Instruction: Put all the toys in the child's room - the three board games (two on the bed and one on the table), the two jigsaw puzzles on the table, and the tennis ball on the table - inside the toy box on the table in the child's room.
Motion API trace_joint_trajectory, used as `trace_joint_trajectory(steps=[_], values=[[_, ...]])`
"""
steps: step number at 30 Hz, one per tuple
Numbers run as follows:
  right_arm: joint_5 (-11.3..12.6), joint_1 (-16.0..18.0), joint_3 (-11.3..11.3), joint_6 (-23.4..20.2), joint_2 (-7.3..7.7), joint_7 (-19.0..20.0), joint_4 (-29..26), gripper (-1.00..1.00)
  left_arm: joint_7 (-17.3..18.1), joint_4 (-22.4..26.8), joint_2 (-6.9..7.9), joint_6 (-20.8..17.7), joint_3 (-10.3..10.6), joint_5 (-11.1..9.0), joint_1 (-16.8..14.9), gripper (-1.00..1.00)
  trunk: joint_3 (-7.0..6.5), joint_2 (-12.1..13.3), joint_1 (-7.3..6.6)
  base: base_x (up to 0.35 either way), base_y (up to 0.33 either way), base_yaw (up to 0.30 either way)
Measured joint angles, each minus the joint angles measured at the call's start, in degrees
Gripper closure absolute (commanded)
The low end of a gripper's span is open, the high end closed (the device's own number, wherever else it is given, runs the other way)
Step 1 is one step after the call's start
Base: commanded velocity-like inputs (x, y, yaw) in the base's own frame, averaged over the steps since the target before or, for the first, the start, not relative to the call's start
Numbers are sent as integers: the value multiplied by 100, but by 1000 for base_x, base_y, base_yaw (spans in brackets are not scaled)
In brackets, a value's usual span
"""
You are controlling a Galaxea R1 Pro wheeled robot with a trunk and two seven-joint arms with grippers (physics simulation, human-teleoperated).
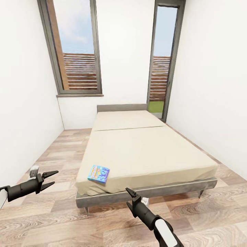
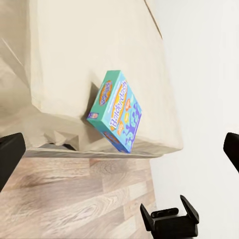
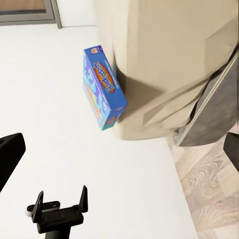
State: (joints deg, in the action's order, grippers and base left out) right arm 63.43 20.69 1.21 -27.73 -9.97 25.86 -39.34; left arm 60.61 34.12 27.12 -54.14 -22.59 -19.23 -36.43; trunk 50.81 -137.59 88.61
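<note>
Beige mattress on a dark grey frame: bed [image 1: 144, 151], low grey headboard at its far end, thin legs partly hidden at its near end. One board game [image 1: 98, 174], a flat blue-teal cardboard box, lying on the bed's near left corner; lettering too small to read from the head. Two tall dark-framed windows beyond the headboard, wood-plank floor [image 1: 61, 212] around the bed. Left gripper [image 1: 51, 179] off the bed's near left corner, fingers spread apart, empty. Right gripper [image 1: 129, 198] before the bed's near edge, fingers apart, empty; arm cut off below.
</note>
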Motion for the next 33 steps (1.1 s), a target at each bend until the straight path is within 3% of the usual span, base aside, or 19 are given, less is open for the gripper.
trace_joint_trajectory(steps=[8,14,26,33], values=[[-6,10,-5,-13,0,2,3,-100,4,0,9,11,0,3,0,-100,144,-321,176,0,0,0],[-12,12,-62,-26,-1,5,-6,-100,11,0,20,12,-1,-4,-1,-100,144,-322,176,0,0,0],[-6,20,-669,-38,-3,6,-189,-100,24,4,30,1,-30,-12,-1,-100,144,-323,176,15,6,0],[-6,20,-766,-33,-3,7,-227,-100,24,5,28,0,-35,-13,-1,-100,144,-322,176,88,47,0]])
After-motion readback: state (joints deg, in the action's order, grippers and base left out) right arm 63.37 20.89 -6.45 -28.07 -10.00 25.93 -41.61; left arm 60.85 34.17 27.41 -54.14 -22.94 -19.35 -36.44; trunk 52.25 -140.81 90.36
